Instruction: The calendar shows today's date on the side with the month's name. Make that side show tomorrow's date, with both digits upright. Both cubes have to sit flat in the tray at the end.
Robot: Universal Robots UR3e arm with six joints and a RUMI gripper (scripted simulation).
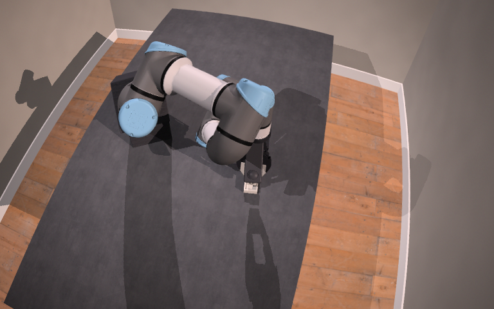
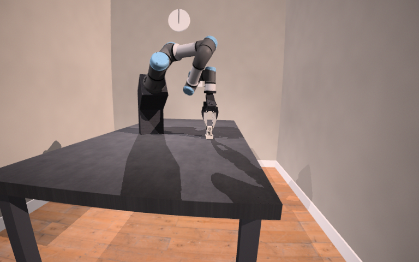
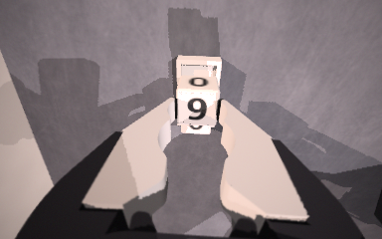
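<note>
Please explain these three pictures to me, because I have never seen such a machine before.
The machine is a jointed arm on a dark pedestal. One picture looks down from above, one looks along the table from its end, and one looks past the fingers from the wrist. On the table stands a small pale tray. The gripper holds a pale cube between its fingers, showing 9 and 0. A clock-like disc hangs behind.
</note>
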